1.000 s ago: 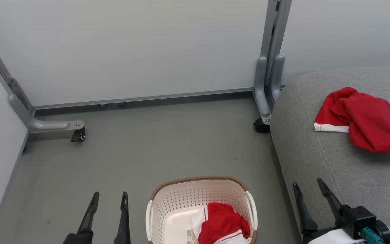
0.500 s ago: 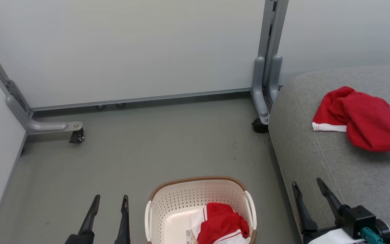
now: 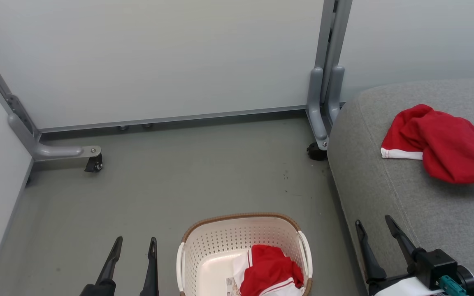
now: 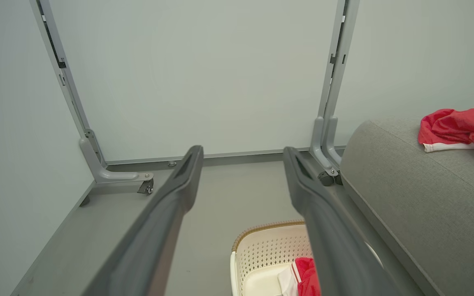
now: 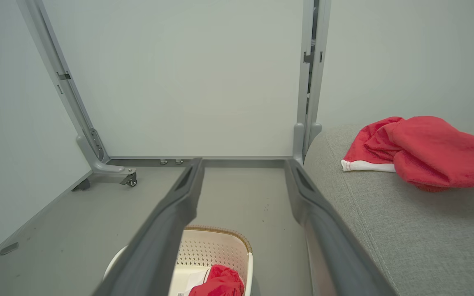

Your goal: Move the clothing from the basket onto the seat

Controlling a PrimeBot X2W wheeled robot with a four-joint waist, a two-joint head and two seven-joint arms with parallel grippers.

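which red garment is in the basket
The striped garment: red with white panels and thin stripes, bunched in the basket. The hem-band garment, plain red with one white band, lies on the seat instead.

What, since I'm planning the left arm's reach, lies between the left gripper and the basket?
Bare grey floor: in the head view, nothing stands between the left gripper and the basket.

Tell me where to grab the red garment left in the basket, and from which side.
Pinch the bunched red fold at the top of the garment, coming straight down from above. The walls of the basket ring it on every side, so only the open top gives access, and the raised crumple offers something to close on.
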